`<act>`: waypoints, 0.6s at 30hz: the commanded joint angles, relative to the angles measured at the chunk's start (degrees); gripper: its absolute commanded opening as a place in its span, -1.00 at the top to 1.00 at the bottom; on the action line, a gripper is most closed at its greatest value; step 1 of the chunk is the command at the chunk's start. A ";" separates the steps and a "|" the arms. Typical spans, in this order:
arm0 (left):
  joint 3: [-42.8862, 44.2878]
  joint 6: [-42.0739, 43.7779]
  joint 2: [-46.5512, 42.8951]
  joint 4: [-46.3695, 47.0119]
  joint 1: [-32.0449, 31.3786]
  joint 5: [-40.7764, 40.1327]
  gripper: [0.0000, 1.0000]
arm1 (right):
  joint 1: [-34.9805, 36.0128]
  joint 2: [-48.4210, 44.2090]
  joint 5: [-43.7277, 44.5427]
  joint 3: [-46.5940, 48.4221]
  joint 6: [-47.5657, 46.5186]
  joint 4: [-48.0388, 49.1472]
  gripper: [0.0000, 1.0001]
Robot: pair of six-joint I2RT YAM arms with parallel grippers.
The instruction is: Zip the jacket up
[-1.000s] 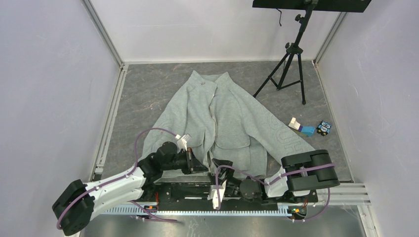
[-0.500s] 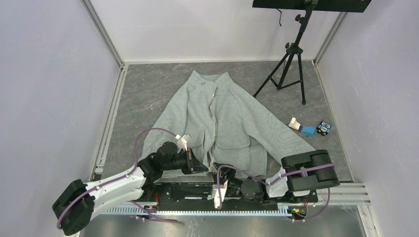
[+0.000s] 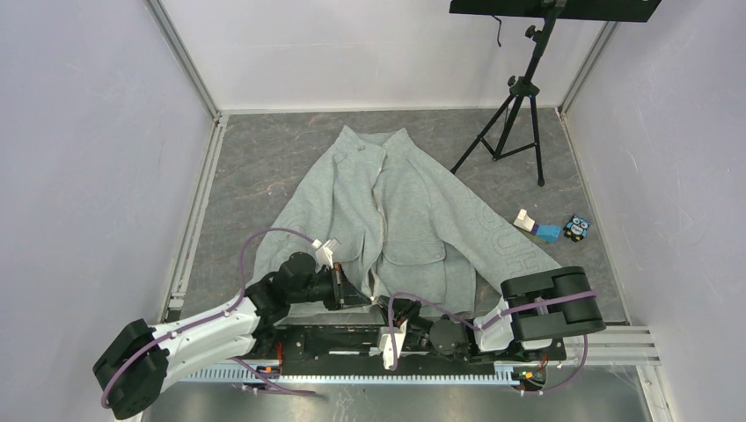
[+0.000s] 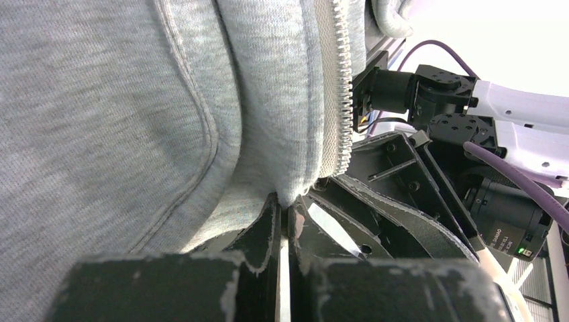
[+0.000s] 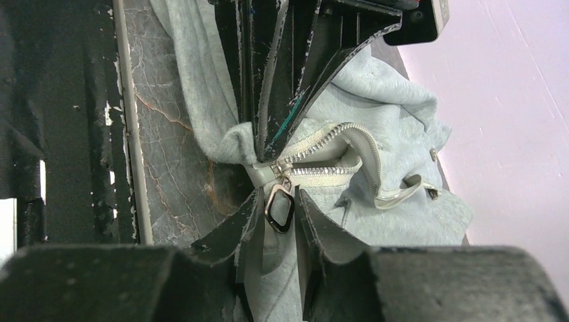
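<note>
The light grey jacket [image 3: 413,202] lies spread on the grey floor with its collar at the far end and its front partly open. My left gripper [image 4: 285,208] is shut on the hem fold beside the pale zipper teeth [image 4: 344,100], at the jacket's near edge [image 3: 359,294]. In the right wrist view the zipper's ring pull [image 5: 280,208] sits between the fingers of my right gripper [image 5: 279,194]. Those jaws have narrowed onto the sides of the pull. The left gripper's fingers [image 5: 282,80] pinch the cloth just beyond the slider.
A black tripod [image 3: 519,97] stands at the back right. Small blue and white blocks [image 3: 535,226] and a little toy [image 3: 576,229] lie to the right of the jacket. White walls close in three sides, and a metal rail [image 3: 352,374] runs along the near edge.
The right gripper's jaws have narrowed from wide apart onto the ring pull, and its wrist has shifted slightly to the right. The left gripper keeps its hold on the hem.
</note>
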 commanded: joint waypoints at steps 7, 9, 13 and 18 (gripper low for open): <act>1.26 -0.75 -0.37 -1.15 -0.12 2.82 0.96 | -0.23 -1.93 1.23 0.70 4.77 -0.87 0.84; 1.43 -0.32 -0.40 -1.68 -0.13 2.70 0.95 | -0.29 -2.21 1.36 0.93 6.29 -1.79 0.85; 1.91 1.39 -0.09 -3.76 -0.13 2.40 0.96 | -0.37 -2.70 0.87 1.94 8.69 -4.69 0.86; 1.81 1.70 0.01 -4.12 -0.13 2.40 0.95 | -1.09 -2.92 0.65 1.47 9.56 -5.15 0.70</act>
